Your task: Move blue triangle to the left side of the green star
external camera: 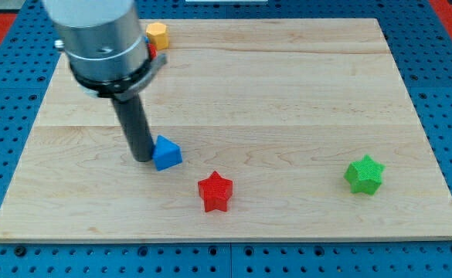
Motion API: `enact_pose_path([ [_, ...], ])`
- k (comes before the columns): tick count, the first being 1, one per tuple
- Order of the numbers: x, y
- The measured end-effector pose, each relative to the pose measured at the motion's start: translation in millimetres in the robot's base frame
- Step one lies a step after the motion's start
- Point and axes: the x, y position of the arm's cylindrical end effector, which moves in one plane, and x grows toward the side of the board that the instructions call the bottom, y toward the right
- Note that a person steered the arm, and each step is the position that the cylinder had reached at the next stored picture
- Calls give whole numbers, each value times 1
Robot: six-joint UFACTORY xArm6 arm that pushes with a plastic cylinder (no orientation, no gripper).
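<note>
The blue triangle [166,152] lies on the wooden board [287,93], left of centre. My tip [141,158] stands right against the triangle's left side. The green star [364,174] lies far off at the view's right, near the board's bottom edge. The arm's grey body fills the top left of the view and hides part of the board there.
A red star [215,191] lies just below and right of the blue triangle, between it and the green star. A yellow block [158,34] and a partly hidden red block [151,52] sit at the board's top left edge, beside the arm.
</note>
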Motion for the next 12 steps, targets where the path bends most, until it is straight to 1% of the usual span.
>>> enact_pose_path([
  [3, -1, 101],
  [5, -15, 158],
  [6, -20, 173],
  [8, -19, 174],
  [10, -55, 170],
  [11, -41, 198],
  [12, -27, 198],
])
